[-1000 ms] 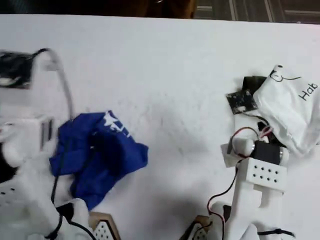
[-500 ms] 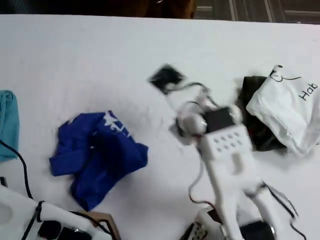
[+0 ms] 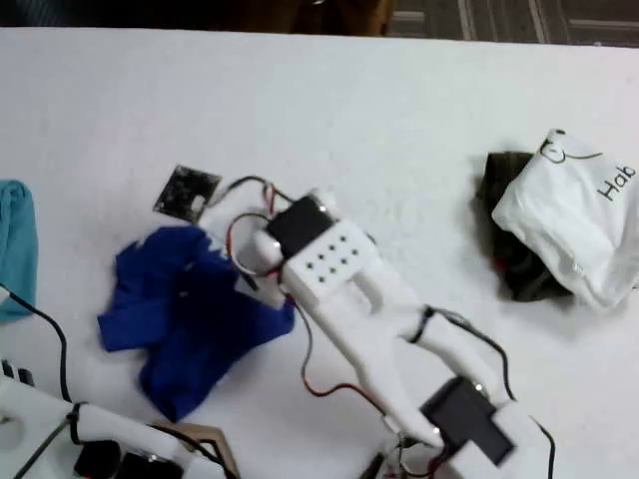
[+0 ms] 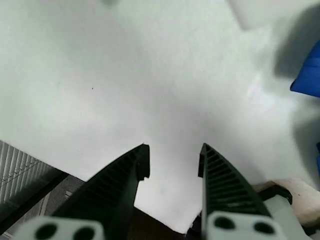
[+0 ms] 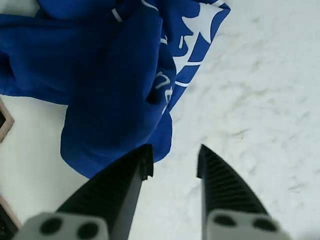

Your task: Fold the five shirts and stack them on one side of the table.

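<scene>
The right gripper [image 5: 174, 155] hangs over the table [image 5: 250, 75] with its jaws a moderate way apart and nothing between them. The nearest hem of the blue shirt [image 5: 115, 90] lies just past the tip of one jaw, and the other jaw has bare table ahead of it. From there the shirt spreads forward and off to that first jaw's side as a crumpled heap, with its printed panel lying farthest from the jaws. It has no clean long axis. In the high view the blue shirt [image 3: 190, 319] bunches beside the right arm's wrist and runs loosely from there toward the arms' bases. The coming grasp probably needs the jaws moved sideways onto the hem, or a short push forward, so that cloth sits between both tips rather than beside one. The left gripper [image 4: 173, 150] is likewise open and empty over bare table, with a corner of blue well off to one side, so the right arm appears the nearer and better placed. Farther off, a teal shirt [image 3: 15, 249] lies at one edge of the table. Well apart on the opposite side, a white shirt [image 3: 574, 225] rests partly over a dark shirt [image 3: 509, 259]. None of them looks folded.
</scene>
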